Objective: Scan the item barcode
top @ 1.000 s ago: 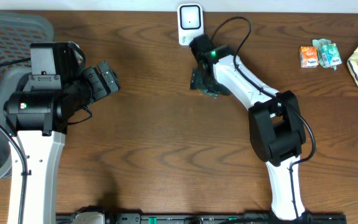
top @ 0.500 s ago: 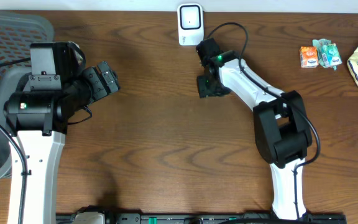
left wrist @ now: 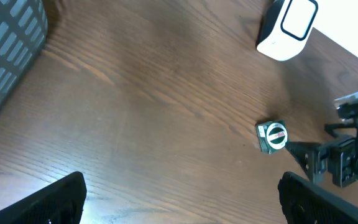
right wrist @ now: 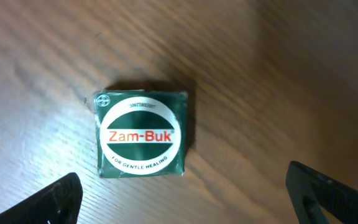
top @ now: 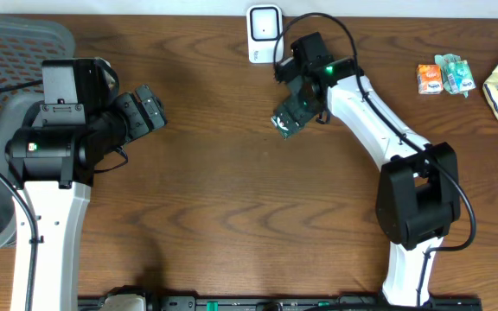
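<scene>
At the far edge of the table (top: 214, 190), about the middle: scanner (top: 264, 33). Just near of it and slightly right, flat on the table: box (top: 288, 121), beneath the right gripper (right wrist: 185, 186), below its open fingers and apart from both. Well to the left of the box, over the table: left gripper (top: 151, 107). In the far left corner, behind the left arm: basket (top: 11, 43). At the far right, well apart from the box: snack packets (top: 429, 79), side by side.
</scene>
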You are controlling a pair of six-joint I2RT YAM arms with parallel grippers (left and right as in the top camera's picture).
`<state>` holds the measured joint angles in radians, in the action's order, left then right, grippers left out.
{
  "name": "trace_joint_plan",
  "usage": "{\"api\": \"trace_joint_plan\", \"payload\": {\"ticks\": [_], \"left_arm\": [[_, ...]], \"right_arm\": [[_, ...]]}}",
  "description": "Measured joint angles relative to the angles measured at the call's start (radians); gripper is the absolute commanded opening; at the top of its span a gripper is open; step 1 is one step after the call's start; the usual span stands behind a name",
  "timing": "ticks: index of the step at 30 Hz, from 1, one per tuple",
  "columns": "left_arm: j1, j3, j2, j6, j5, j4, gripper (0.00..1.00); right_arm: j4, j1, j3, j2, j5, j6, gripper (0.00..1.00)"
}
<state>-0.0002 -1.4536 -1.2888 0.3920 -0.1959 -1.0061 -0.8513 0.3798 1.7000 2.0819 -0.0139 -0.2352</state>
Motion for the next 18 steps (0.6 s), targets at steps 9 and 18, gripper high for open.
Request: {"api": "trace_joint_plan", "payload": {"ticks": [9, 18], "left_arm": [[0.0, 0.0, 0.0, 0.0, 0.0, 0.0, 0.98], [0.0, 0.0, 0.0, 0.0, 0.0, 0.0, 0.98]], "right_arm": [[-0.085, 0.006, 0.0, 0.0, 0.023, 0.666, 0.99], [0.003, 0.073, 0.0, 0.023, -0.056, 1.038, 0.99]]}}
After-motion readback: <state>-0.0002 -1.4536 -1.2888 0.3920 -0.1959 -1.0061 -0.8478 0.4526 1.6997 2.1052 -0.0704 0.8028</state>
